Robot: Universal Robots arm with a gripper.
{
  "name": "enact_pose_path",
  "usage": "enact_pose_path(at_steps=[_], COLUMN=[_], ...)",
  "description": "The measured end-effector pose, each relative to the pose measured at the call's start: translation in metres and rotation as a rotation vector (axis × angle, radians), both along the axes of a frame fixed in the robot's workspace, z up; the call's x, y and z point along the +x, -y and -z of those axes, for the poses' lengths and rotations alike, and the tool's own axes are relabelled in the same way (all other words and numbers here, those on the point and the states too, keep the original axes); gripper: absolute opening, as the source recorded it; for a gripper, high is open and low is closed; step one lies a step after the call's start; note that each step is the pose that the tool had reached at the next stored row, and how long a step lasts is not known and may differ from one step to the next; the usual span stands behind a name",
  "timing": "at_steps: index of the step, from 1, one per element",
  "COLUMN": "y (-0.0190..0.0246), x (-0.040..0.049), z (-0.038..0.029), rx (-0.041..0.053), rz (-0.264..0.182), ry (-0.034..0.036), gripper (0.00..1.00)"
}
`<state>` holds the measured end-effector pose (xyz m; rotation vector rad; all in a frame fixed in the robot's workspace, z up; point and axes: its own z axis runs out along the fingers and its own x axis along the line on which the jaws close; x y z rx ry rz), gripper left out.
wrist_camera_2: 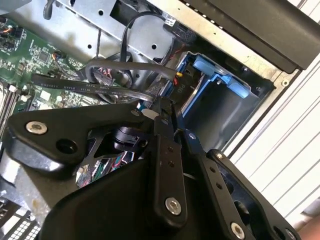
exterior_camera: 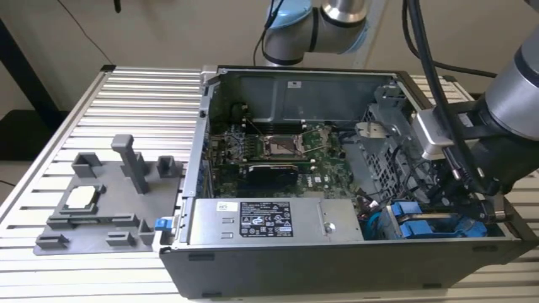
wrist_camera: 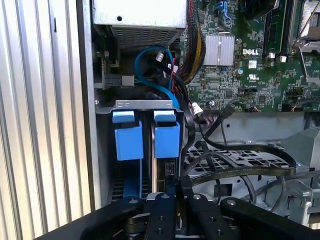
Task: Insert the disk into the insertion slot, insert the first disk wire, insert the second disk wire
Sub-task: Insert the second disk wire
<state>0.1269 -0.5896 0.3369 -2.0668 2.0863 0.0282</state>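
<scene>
Ribbed aluminium tabletop (exterior_camera: 126, 95) carried an open computer case (exterior_camera: 337, 265) and a grey plastic fixture (exterior_camera: 101, 202) at lower left of the exterior view; the arm reached into the case's lower-right corner, where blue carriers sat in the insertion slot (exterior_camera: 438, 227). In the second wrist view, the gripper (wrist_camera_2: 167, 112) showed black fingers drawn nearly together on what looked like the thin edge of a disk carrier, just beside a blue handle (wrist_camera_2: 220, 75) at upper right. In the first wrist view, the disk (wrist_camera: 166, 140) stood seated in the perforated bay, its long axis running toward the fingertips at bottom centre, beside the other carrier (wrist_camera: 128, 140); black flat cables (wrist_camera: 240, 170) curved at lower right.
</scene>
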Motion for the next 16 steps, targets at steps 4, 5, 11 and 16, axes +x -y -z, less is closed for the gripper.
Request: enact_pose_path(at_steps=[4, 5, 11, 16], y=[0.0010, 0.0014, 0.0020, 0.0020], x=[0.0004, 0.0005, 0.0007, 0.0007], z=[0.0018, 0.0022, 0.0021, -0.0002], rx=[-0.0003, 0.0002, 0.0002, 0.0001], rz=[0.001, 0.001, 0.002, 0.002], ry=[-0.0005, -0.0010, -0.0043, -0.0083], gripper=[0.16, 0.17, 0.24, 0.24])
